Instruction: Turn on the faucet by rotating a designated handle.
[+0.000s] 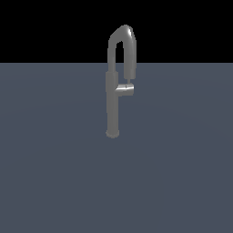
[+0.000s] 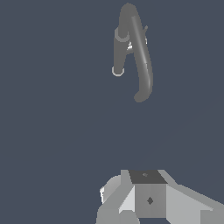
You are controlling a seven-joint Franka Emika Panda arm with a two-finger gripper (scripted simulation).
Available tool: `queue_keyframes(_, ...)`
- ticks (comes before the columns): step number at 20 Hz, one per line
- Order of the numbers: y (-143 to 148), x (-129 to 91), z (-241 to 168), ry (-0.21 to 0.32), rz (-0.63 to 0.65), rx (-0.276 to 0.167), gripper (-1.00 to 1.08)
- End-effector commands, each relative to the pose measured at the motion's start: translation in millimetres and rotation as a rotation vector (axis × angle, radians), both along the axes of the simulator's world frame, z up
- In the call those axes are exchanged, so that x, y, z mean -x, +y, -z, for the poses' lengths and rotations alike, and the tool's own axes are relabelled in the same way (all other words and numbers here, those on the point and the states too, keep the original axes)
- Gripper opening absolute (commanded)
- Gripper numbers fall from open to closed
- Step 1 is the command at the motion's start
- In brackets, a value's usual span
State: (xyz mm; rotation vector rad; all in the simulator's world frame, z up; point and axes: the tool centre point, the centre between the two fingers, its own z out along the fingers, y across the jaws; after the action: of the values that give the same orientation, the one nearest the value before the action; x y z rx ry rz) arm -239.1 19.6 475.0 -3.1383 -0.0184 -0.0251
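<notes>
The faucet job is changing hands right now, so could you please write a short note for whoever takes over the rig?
Gripper: absent from the exterior view. The wrist view shows only part of the hand body, not the fingers, so open or shut cannot be told. It holds nothing visible and is well away from the faucet.

Faucet: standing upright on the flat grey surface, gooseneck spout arching toward the exterior view's right.

Handle: short horizontal stub on the column's side toward the exterior view's right, just under the spout tip.

Done: no contact with the handle.

Left: approach the handle, engage it, and rotate it.
</notes>
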Motion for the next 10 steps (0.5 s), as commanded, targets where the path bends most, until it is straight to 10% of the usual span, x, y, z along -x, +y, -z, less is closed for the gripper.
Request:
queue_keyframes(1,0.0,0.0,0.0,0.0,0.0,0.0,-1.0)
queue_keyframes(10,1.3,-9.6,-0.6,0.03,0.023,-0.022,-1.0)
